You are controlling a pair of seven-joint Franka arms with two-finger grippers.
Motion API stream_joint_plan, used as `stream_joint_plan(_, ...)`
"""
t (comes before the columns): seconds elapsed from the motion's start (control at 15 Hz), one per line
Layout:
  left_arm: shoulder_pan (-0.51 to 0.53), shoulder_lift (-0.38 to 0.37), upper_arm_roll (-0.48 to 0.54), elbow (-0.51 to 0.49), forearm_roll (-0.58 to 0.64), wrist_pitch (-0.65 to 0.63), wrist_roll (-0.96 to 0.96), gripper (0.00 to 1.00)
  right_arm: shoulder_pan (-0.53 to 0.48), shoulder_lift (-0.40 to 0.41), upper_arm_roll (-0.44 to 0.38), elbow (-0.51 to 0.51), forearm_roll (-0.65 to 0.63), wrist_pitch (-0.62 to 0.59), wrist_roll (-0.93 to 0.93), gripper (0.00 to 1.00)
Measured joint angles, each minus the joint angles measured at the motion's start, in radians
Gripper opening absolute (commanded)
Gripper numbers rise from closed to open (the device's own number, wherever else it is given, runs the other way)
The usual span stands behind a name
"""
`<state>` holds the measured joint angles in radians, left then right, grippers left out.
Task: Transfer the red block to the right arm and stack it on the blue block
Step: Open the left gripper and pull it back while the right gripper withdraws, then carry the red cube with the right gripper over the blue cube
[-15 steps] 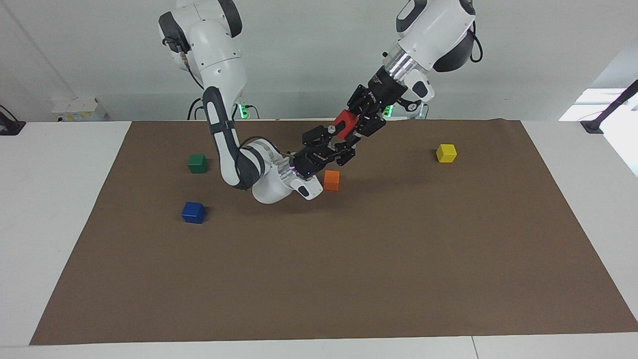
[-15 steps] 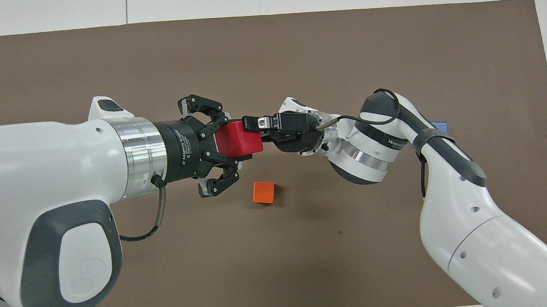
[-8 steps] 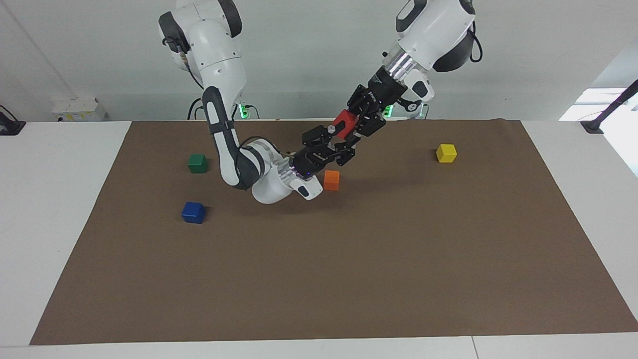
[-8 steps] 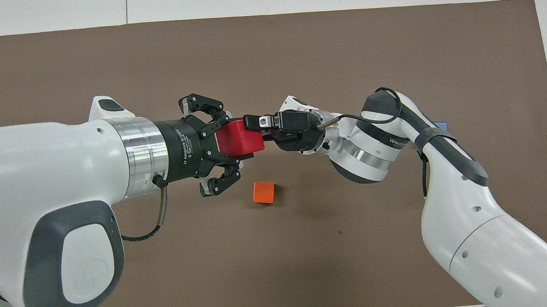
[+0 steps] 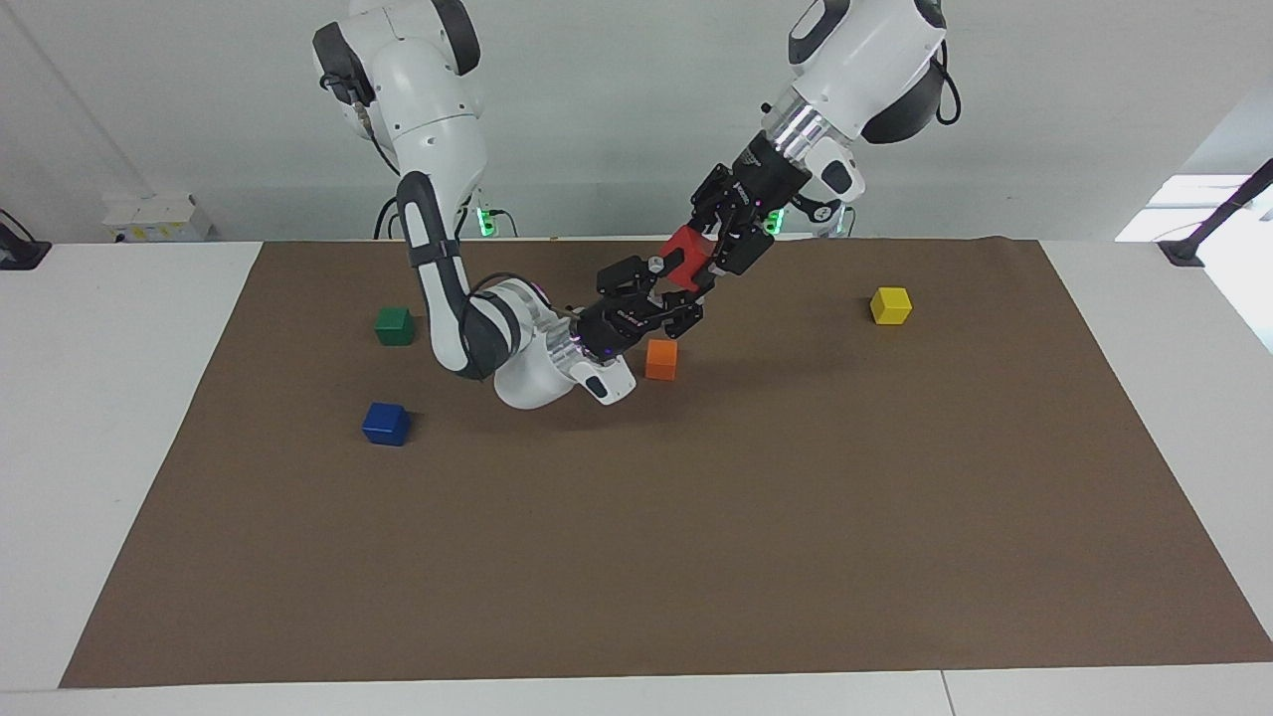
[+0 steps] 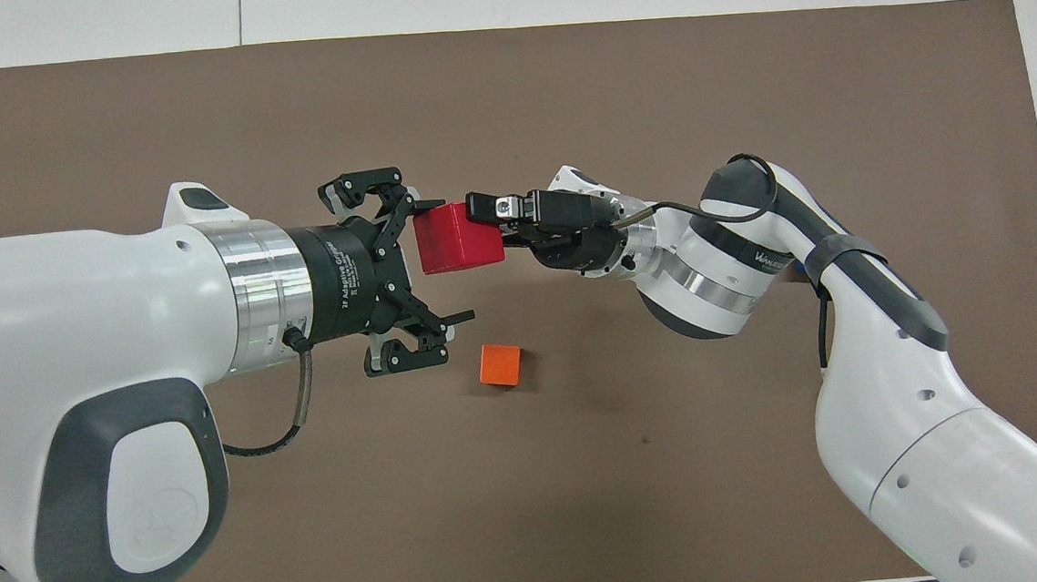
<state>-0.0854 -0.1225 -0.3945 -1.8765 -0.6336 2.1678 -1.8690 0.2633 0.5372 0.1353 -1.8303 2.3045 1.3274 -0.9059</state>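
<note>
The red block (image 5: 685, 256) (image 6: 457, 238) is up in the air over the mat, above the orange cube. My right gripper (image 5: 668, 281) (image 6: 480, 230) is shut on it from the right arm's end. My left gripper (image 5: 722, 242) (image 6: 424, 270) is open, its fingers (image 6: 372, 190) spread wide around the block's other end; one fingertip is close to the block's corner. The blue block (image 5: 386, 424) sits on the mat toward the right arm's end, farther from the robots than the green cube. It is hidden by the right arm in the overhead view.
An orange cube (image 5: 661, 359) (image 6: 500, 364) lies on the brown mat (image 5: 696, 557) under the two grippers. A green cube (image 5: 395, 325) lies toward the right arm's end. A yellow cube (image 5: 891, 305) lies toward the left arm's end.
My left gripper was shut on the red block and has opened wide. My right gripper still holds the block and has shifted it slightly away from the left gripper's palm.
</note>
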Motion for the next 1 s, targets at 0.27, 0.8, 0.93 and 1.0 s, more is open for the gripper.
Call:
stream_joint_plan(0.27, 0.003, -0.009, 0.111, 0.038, 0.049, -0.113, 0.045, 1.0, -0.057, -0.033, -0.001, 0.0, -0.123, 0.083, 0.003, 0.0)
stream_joint_plan(0.8, 0.032, -0.011, 0.34, 0.026, 0.116, -0.204, 0.415, 1.0, -0.199, -0.088, -0.004, -0.005, -0.518, 0.212, 0.014, 0.0)
stream_joint_plan(0.93, 0.04, -0.004, 0.353, 0.015, 0.19, -0.218, 0.495, 1.0, -0.247, -0.11, -0.005, -0.014, -0.637, 0.212, 0.021, 0.0)
stream_joint_plan(1.0, 0.045, 0.003, 0.361, 0.01, 0.204, -0.226, 0.549, 1.0, -0.267, -0.122, -0.005, -0.02, -0.69, 0.215, 0.022, 0.0)
